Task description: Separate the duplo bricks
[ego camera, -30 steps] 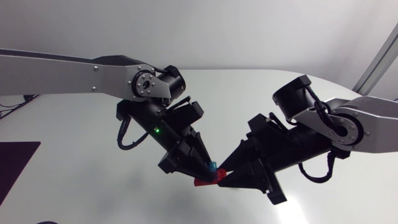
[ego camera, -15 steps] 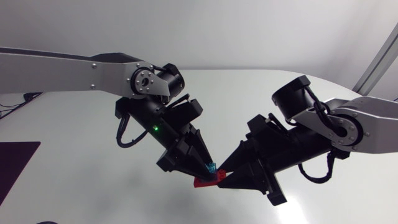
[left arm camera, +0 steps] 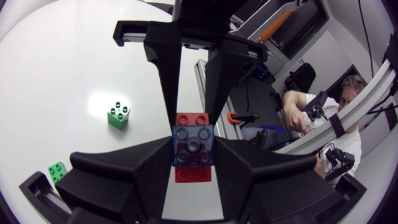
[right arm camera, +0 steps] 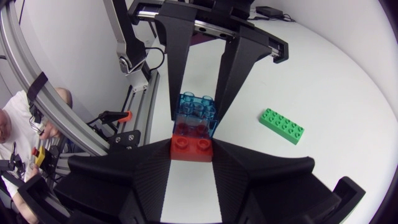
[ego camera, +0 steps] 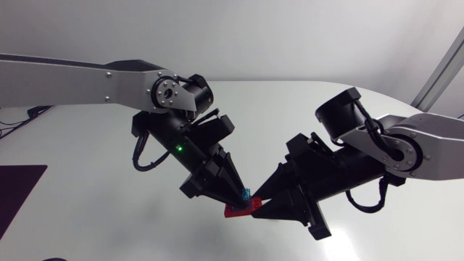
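A translucent blue brick sits stacked on a red brick, both held well above the white table. My left gripper comes down from the upper left and is shut on the blue brick. My right gripper comes in from the right and is shut on the red brick. In the right wrist view the blue brick stands on the red one, pinched by the left arm's fingers. In the left wrist view the red brick shows under the blue one.
A long green brick lies on the table beside the right gripper. A small green brick and another green brick lie beside the left gripper. A dark mat is at the table's left edge.
The left gripper's fingers have closed onto the blue brick. Both arms have hardly moved.
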### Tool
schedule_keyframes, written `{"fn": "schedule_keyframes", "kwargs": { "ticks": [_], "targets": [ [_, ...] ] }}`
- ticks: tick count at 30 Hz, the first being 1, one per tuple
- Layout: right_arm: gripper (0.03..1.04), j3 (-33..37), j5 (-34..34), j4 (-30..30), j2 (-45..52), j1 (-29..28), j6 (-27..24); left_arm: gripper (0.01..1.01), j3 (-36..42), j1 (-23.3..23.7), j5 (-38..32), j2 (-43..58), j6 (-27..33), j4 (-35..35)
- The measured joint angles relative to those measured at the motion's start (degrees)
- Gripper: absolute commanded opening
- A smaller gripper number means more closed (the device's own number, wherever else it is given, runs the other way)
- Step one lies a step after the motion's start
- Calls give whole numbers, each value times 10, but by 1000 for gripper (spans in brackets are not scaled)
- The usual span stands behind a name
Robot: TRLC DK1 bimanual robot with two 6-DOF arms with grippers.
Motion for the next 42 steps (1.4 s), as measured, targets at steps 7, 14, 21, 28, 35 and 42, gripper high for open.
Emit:
{"fn": "schedule_keyframes", "kwargs": {
  "ticks": [7, 14, 21, 28, 35, 42],
  "targets": [
    [266, -7, 7, 4, -1, 13, 0, 289, 46, 14, 25, 0, 20, -37],
    [266, -12, 16, 4, -2, 14, 0, 292, 59, 35, -22, 0, 41, -42],
    [269, -12, 24, 4, -25, -44, -3, 293, 0, 76, -181, -5, 40, 94],
    [269, -12, 39, 40, -13, -119, -9, 297, -127, 76, -280, 10, 40, 209],
    [272, -15, 97, 145, 25, -150, 0, 307, -184, 72, -324, 46, 36, 295],
    [274, -17, 134, 224, 73, -177, 9, 338, -201, 53, -342, 46, 23, 359]
  ]
}}
